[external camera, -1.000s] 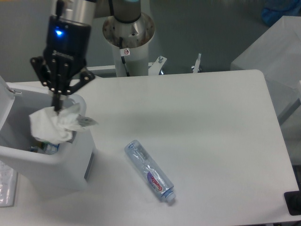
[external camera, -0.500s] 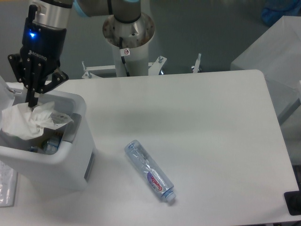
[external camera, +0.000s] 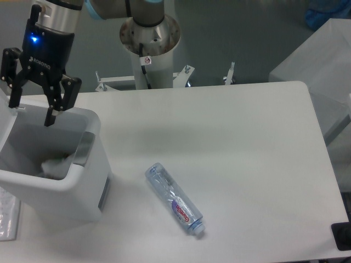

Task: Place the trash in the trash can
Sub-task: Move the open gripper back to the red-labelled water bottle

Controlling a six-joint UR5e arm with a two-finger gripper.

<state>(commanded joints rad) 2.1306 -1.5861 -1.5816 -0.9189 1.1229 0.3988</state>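
My gripper (external camera: pixel 32 112) hangs open over the white trash can (external camera: pixel 88 183) at the table's left edge, nothing between its fingers. A crumpled white wrapper (external camera: pixel 55 165) lies low inside the can, partly hidden by the near wall. The second piece of trash, a clear plastic water bottle (external camera: pixel 174 199) with a purple label, lies on its side on the table, well to the right of the can and away from the gripper.
The can's hinged lid (external camera: pixel 6 123) stands open at the far left. The arm's base post (external camera: pixel 149 41) rises behind the table. A white box (external camera: pixel 323 71) sits off the right edge. A dark object (external camera: pixel 342 235) shows at the bottom right corner.
The gripper opened above the can and let go of the wrapper, which dropped inside. The bottle has not moved.
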